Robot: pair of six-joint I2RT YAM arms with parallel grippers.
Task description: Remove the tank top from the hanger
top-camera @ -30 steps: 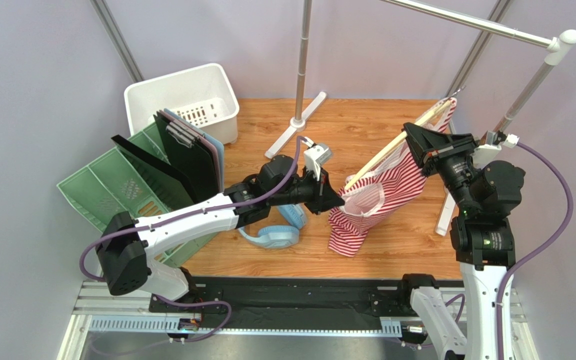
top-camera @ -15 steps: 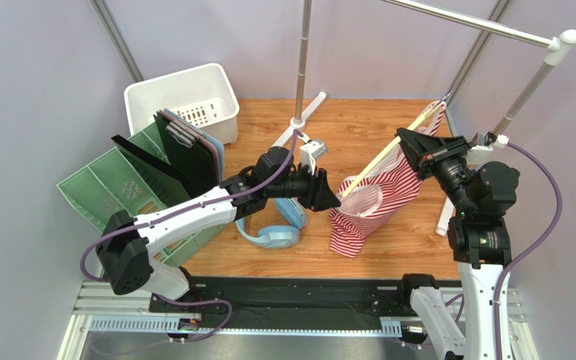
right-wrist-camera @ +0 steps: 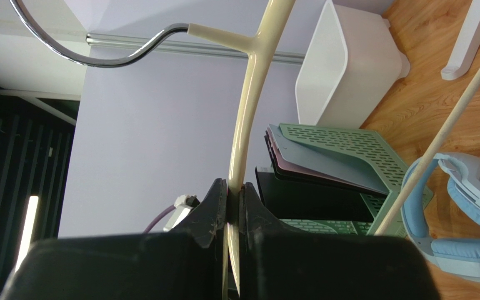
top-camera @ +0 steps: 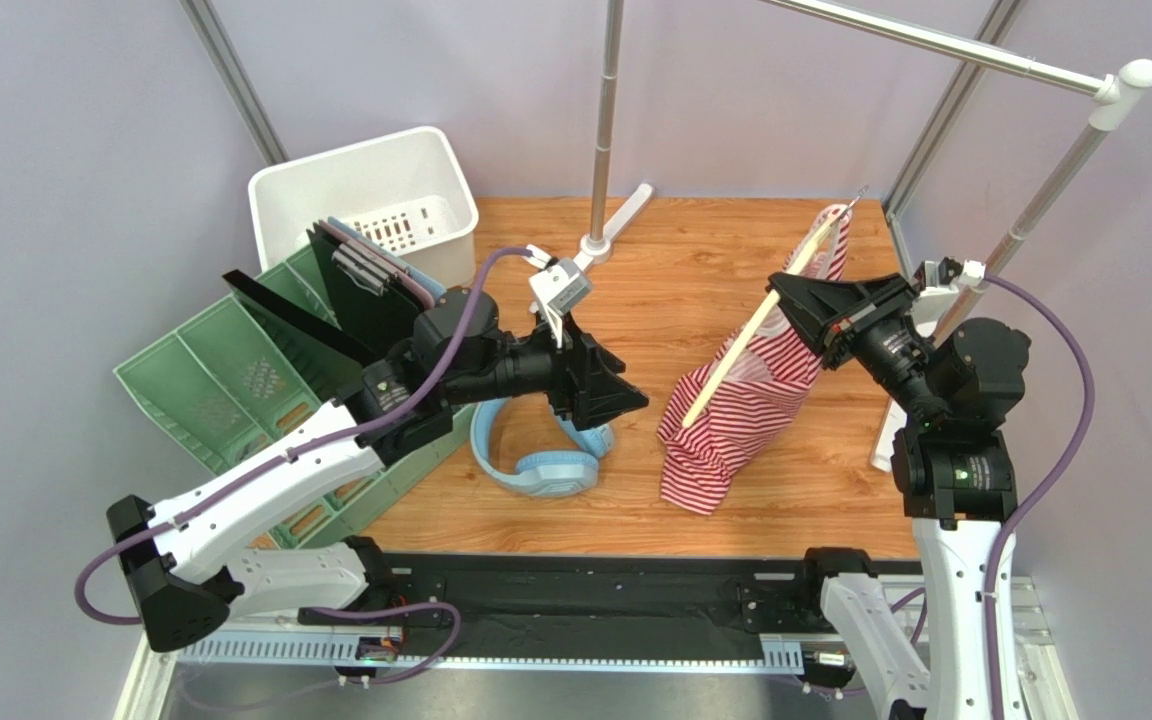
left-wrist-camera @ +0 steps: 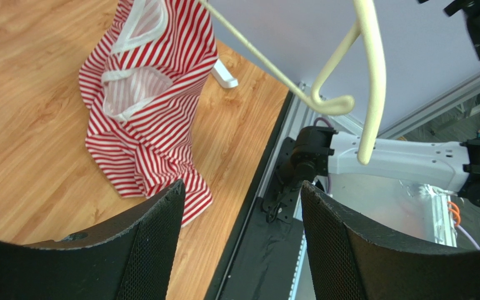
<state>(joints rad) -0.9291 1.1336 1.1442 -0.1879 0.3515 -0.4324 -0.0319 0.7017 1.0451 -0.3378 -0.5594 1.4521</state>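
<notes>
The red-and-white striped tank top [top-camera: 748,393] hangs from the upper end of the cream hanger [top-camera: 778,300], its hem crumpled on the wooden table. My right gripper [top-camera: 787,300] is shut on the hanger's curved arm [right-wrist-camera: 254,100], below the grey metal hook [right-wrist-camera: 98,59]. My left gripper [top-camera: 624,398] stands open to the left of the garment, apart from it, with nothing between its fingers [left-wrist-camera: 155,240]. In the left wrist view the tank top [left-wrist-camera: 152,106] lies ahead at upper left, and the near end of the hanger [left-wrist-camera: 369,81] is bare.
Blue headphones [top-camera: 545,462] lie under my left gripper. A green file rack [top-camera: 237,375] with dark folders and a white bin [top-camera: 372,203] stand at the left. The clothes rack's pole [top-camera: 606,120] and silver rail [top-camera: 958,48] rise behind.
My left gripper has opened, let go of the tank top and drawn back to the left. My right gripper has shifted the hanger leftward and tilted it steeper; the cloth hangs narrower.
</notes>
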